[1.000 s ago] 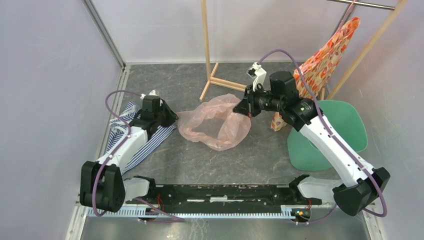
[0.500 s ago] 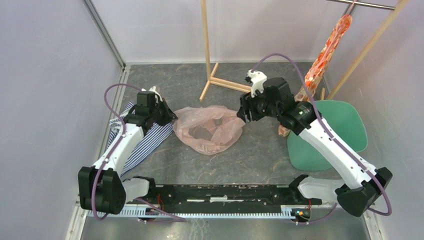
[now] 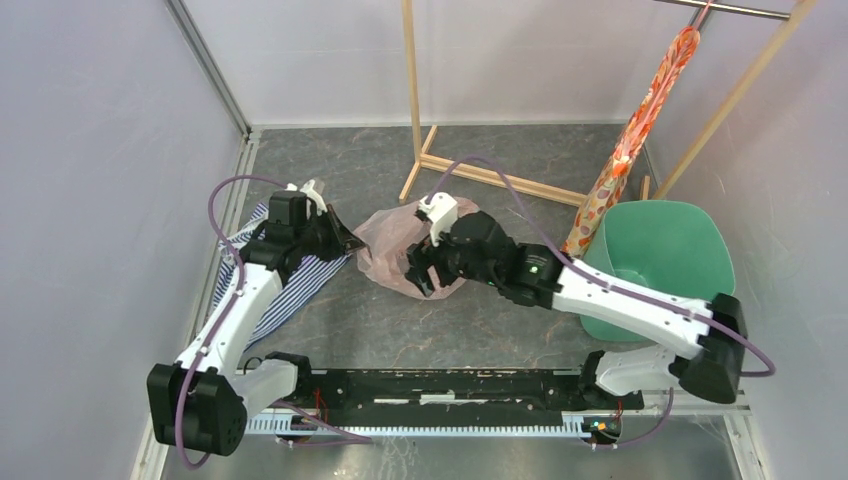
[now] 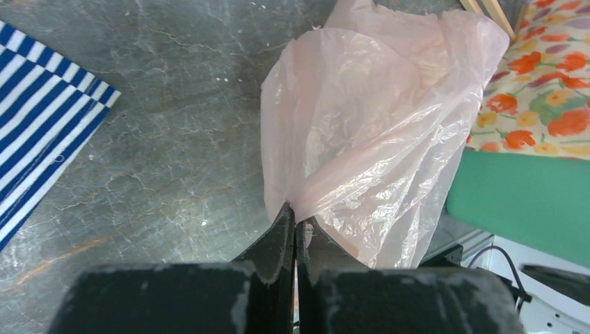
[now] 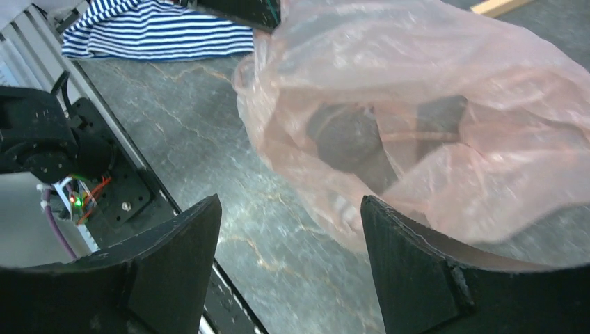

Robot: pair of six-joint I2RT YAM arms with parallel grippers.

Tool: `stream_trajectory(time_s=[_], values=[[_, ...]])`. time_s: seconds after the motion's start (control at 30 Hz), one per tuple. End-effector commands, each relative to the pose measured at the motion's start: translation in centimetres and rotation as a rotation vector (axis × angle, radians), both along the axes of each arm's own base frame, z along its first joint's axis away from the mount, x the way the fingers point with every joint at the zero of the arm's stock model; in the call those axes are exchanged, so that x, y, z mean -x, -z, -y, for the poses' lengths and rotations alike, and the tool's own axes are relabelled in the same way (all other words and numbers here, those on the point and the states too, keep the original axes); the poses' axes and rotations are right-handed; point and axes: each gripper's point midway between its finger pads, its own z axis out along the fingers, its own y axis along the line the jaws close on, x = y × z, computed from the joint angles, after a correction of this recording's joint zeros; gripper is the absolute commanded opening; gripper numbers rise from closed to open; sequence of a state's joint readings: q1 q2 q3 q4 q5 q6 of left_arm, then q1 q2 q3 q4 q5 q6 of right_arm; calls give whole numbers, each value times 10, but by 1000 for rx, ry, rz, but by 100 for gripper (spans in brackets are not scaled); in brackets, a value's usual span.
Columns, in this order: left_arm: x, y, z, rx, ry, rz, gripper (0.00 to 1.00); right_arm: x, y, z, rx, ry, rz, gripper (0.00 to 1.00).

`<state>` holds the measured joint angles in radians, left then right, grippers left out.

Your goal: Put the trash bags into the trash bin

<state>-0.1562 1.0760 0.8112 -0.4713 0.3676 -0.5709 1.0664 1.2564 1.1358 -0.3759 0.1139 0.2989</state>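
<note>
The left claw (image 4: 293, 217) pinches the pink bag (image 4: 362, 118) at its left edge. The right claw (image 5: 289, 236) is spread wide at the bag's near side, with the green bin (image 3: 665, 240) well to the right.

The top view looks down from above the near edge, covering the whole tabletop (image 3: 400, 335). Both wrist views sit close, sharing the pink bag (image 4: 362, 118).
</note>
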Motion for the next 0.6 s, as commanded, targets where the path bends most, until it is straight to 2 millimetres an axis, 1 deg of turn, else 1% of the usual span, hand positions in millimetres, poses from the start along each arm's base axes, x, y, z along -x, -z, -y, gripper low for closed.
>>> stream_trajectory(time_s=[0.0,0.03,0.07,0.1,0.13,0.2,0.27,0.33,0.4,0.5,0.57], values=[[13,-14,16,81,46,-5,2,-13,-21,-50,-160,-27,30,81],[14,-16,18,90,47,-6,2,-10,-26,-59,-170,-34,32,81],[17,-18,20,105,47,-7,2,-8,-26,-64,-158,-29,37,81],[18,-23,22,124,45,-7,2,-6,-28,-68,-141,-12,56,81],[20,-28,24,140,47,0,2,-7,-26,-69,-119,13,68,81],[22,-39,27,171,51,18,2,-11,-19,-68,-86,60,57,81],[26,-51,31,204,62,31,2,-15,-12,-65,-85,95,48,84],[30,-63,35,233,68,46,2,-13,-14,-70,-111,87,39,87],[32,-71,38,251,73,55,2,-14,-13,-75,-113,84,26,88],[35,-80,41,266,84,65,2,-16,-3,-74,-85,102,18,87],[37,-85,45,273,100,71,2,-20,0,-70,-78,129,28,83]])
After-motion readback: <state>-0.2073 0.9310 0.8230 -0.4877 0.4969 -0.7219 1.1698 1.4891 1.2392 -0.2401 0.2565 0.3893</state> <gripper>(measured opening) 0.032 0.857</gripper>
